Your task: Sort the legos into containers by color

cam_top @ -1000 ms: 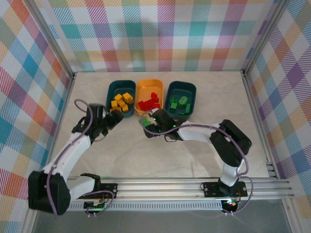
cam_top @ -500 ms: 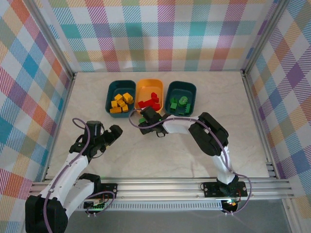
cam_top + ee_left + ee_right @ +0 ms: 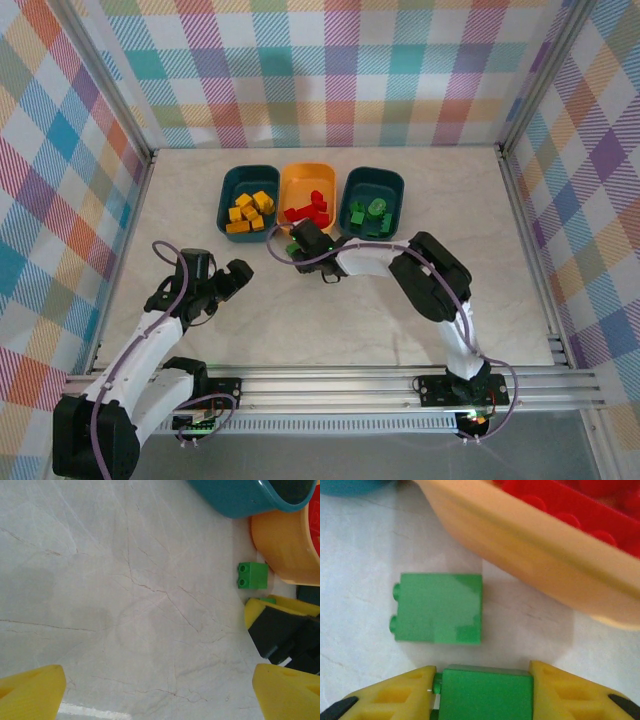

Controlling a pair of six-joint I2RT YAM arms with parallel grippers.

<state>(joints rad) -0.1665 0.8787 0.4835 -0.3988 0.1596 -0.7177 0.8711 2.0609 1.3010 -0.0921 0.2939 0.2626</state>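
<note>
Marble tabletop (image 3: 100, 580); right claw (image 3: 482, 680) clamps a green brick (image 3: 485, 697), partly cut off; left claw (image 3: 160, 690) spread wide.

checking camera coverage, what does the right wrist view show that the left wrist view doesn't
Right wrist: a green brick clamped between yellow fingers, and red bricks in the orange bin. Left wrist: the left gripper open over the table, and a teal bin. Both: the right gripper, the loose green brick beside that bin.

No writing, label, brand or number can be read.
</note>
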